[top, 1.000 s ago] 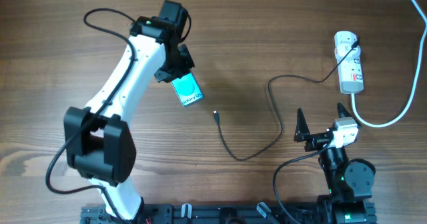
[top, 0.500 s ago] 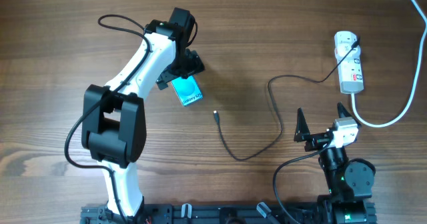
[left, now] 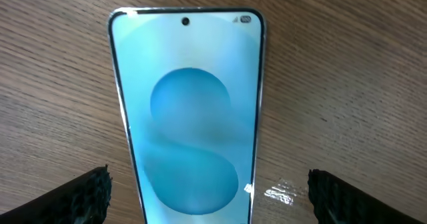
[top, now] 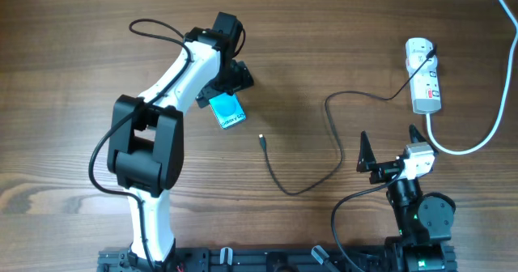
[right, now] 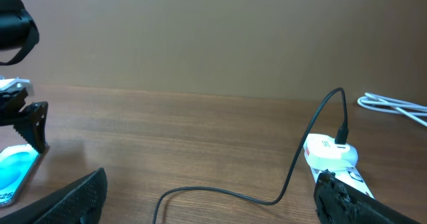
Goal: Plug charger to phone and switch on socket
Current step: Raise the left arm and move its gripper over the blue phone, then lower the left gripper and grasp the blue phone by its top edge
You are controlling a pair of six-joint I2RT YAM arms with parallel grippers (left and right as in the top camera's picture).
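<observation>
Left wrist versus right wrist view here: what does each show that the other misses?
Left wrist only: the front-camera dot on the light blue-teal smartphone. Right wrist only: the white power strip, the thin black charger cable, a thick white cord. Both: the smartphone, the open left gripper by it, the wooden table.

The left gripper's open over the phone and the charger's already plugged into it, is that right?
No. The left gripper is open over the phone, but the charger isn't plugged in: the overhead view shows its tip lying loose, apart from the phone.
</observation>
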